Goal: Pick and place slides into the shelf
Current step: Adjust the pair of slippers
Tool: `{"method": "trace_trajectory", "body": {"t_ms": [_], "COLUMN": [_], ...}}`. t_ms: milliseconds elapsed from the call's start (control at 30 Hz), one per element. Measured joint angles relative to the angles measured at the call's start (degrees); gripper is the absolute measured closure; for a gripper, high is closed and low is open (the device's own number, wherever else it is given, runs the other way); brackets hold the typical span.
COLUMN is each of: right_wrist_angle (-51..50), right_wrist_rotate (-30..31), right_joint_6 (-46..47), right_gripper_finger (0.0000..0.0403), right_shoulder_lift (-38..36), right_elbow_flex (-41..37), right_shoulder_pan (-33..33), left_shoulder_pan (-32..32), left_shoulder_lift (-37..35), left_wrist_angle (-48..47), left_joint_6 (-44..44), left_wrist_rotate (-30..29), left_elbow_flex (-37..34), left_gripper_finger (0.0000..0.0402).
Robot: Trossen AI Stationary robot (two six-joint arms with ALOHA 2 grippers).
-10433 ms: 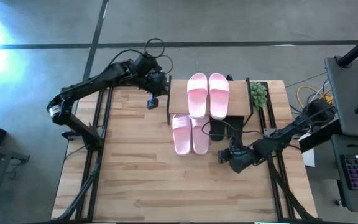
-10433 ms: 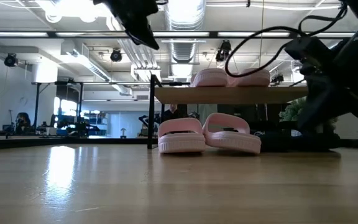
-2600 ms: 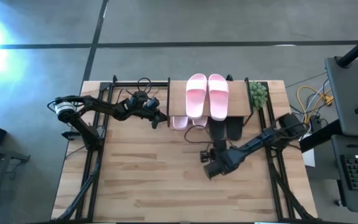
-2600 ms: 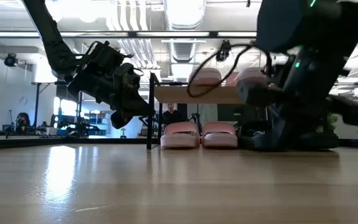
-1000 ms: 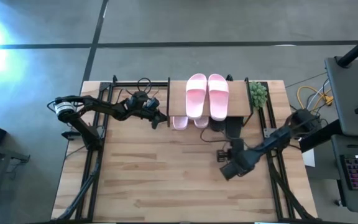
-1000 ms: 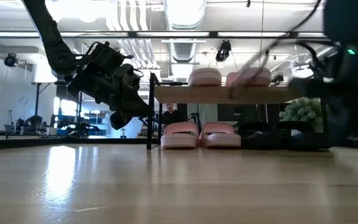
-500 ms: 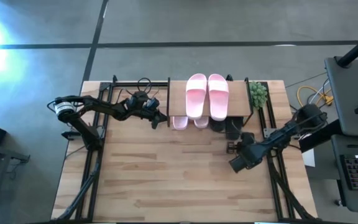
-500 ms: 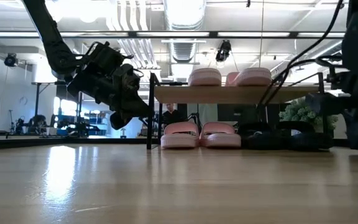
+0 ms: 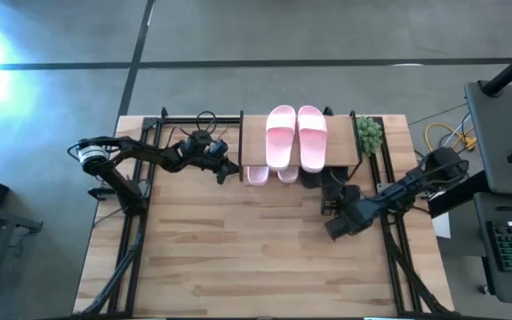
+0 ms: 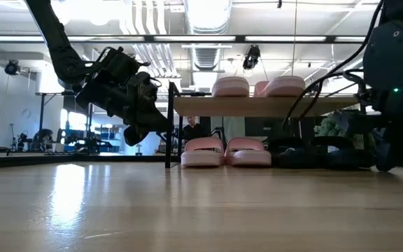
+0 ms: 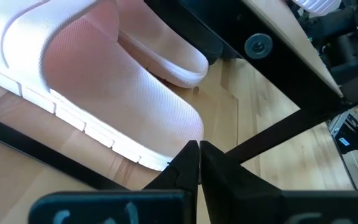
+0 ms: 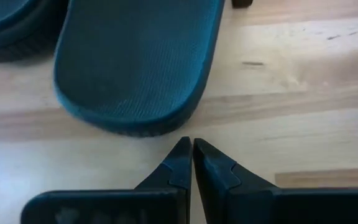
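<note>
1. The right gripper (image 9: 332,211) is nearest the table's front, low over the bare wood just in front of the shelf's right end. Its jaws are closed on nothing; in the right wrist view the fingertips (image 12: 180,158) meet a little short of a black slide.
2. That black slide (image 12: 135,62) lies flat on the table (image 9: 238,258) just ahead of the right gripper, apart from it, with a second black slide (image 12: 11,25) touching or just beside it.
3. The left gripper (image 9: 230,172) sits at the shelf's left leg, jaws closed and empty. In the left wrist view its tips (image 11: 188,163) are right at the edge of a pink slide (image 11: 98,106); whether they touch cannot be told.
4. Under the shelf (image 10: 257,106), two pink slides (image 10: 203,152) (image 10: 248,152) sit side by side on the table, heels forward, with the black pair (image 10: 313,155) to their right.
5. On the top board, two more pink slides (image 9: 281,136) (image 9: 313,136) lie side by side, touching.
6. A small green plant (image 9: 369,135) stands beside the shelf's right end.
</note>
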Motion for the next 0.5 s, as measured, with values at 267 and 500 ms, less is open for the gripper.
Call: {"method": "trace_trajectory", "body": {"t_ms": [267,500], "right_wrist_angle": [-0.5,-6.0], "right_wrist_rotate": [1.5,1.4], "right_joint_6": [0.0,1.9], "right_gripper_finger": [0.0390,0.0390], "right_shoulder_lift": [0.3,0.2], "right_elbow_flex": [-1.7,-2.6], "right_shoulder_pan": [-3.7,-4.5], "left_shoulder_pan": [0.0,0.0], "left_shoulder_lift": [0.0,0.0], "left_wrist_angle": [-0.2,-0.3], "left_joint_6": [0.0,-0.1], "left_wrist_rotate": [0.0,0.0], "left_elbow_flex": [0.0,0.0], "left_gripper_finger": [0.0402,0.0402]}}
